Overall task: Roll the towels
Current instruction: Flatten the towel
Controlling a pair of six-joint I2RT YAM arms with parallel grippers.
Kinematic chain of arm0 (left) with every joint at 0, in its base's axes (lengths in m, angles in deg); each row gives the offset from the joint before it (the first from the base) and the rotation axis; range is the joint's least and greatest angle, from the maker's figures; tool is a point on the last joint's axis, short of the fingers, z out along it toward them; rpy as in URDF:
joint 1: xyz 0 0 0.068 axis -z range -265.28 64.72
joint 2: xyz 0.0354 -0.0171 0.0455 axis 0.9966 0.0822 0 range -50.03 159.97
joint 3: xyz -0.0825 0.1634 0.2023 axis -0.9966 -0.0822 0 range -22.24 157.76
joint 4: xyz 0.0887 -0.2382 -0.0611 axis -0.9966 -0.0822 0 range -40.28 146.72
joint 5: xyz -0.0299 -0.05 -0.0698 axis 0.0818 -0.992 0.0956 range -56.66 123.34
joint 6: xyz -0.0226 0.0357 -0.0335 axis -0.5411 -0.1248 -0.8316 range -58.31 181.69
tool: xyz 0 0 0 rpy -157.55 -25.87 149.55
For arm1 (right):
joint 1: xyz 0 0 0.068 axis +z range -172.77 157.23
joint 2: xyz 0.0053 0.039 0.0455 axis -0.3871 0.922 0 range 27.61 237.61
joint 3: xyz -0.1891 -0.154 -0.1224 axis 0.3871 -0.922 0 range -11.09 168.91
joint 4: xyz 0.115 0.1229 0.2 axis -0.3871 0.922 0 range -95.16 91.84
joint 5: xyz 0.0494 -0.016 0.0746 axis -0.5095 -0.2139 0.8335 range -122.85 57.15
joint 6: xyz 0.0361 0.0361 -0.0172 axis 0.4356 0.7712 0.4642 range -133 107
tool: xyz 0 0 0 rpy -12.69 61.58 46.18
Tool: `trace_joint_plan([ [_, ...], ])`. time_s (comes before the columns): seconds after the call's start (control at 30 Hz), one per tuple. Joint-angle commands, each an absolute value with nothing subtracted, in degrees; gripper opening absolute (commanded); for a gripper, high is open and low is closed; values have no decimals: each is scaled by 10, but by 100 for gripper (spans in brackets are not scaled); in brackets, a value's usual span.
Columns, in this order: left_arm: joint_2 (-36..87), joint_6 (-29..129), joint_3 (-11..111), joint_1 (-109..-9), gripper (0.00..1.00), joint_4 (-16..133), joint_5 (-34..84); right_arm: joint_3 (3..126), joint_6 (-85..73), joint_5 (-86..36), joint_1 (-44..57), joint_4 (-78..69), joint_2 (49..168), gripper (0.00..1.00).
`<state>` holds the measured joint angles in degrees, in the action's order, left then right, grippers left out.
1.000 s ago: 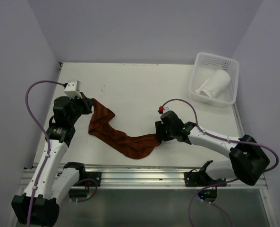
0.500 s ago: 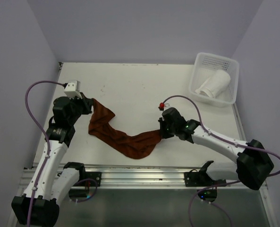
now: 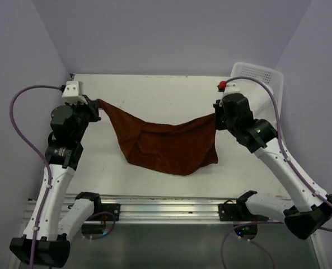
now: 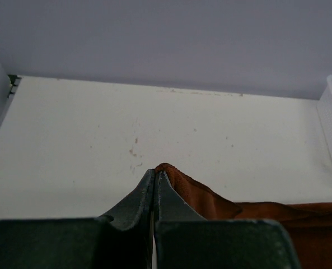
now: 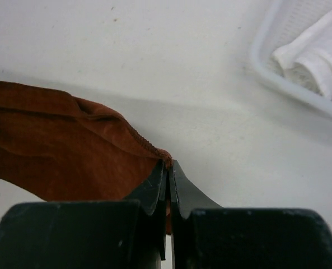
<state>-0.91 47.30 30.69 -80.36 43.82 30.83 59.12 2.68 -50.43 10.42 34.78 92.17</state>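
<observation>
A rust-brown towel [image 3: 168,143] hangs spread between my two grippers above the white table [image 3: 154,92]. My left gripper [image 3: 97,104] is shut on its left corner; the corner shows at the fingertips in the left wrist view [image 4: 156,171], with brown towel [image 4: 255,216] trailing right. My right gripper [image 3: 215,116] is shut on the right corner, seen in the right wrist view [image 5: 168,163] with the towel [image 5: 59,145] sagging to the left. The towel's lower edge droops toward the table's front.
A white plastic basket [image 3: 255,73] stands at the back right, mostly behind my right arm. In the right wrist view the basket [image 5: 266,56] holds a rolled white towel [image 5: 317,50]. A metal rail [image 3: 166,200] runs along the table's front edge.
Both grippers have lifted and moved apart and toward the back. The towel, earlier a crumpled strip on the table, is now stretched wide and hanging between them.
</observation>
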Motion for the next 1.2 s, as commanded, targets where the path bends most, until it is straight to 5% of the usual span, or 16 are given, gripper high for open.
trace_joint_plan([
  [0.0, -60, 507, 358, -803, 0, 506, 367, 683, -14, -530, 67, 397, 918, 0],
  [0.2, -135, 554, 319, -802, 0, 607, 380, 733, -19, -560, 60, 403, 884, 0],
  [0.57, -114, 802, 175, -786, 0, 577, 17, 675, 3, -491, 60, 386, 865, 0],
  [0.67, -101, 857, 173, -757, 13, 536, 6, 665, 3, -483, 59, 383, 866, 0],
  [0.83, -56, 909, 191, -685, 18, 468, -71, 645, 4, -475, 59, 370, 866, 0],
  [0.93, -38, 933, 184, -640, 34, 433, -133, 634, 3, -473, 56, 368, 867, 0],
  [1.17, 4, 783, 184, -601, 55, 482, 31, 611, 4, -466, 52, 359, 862, 0],
])
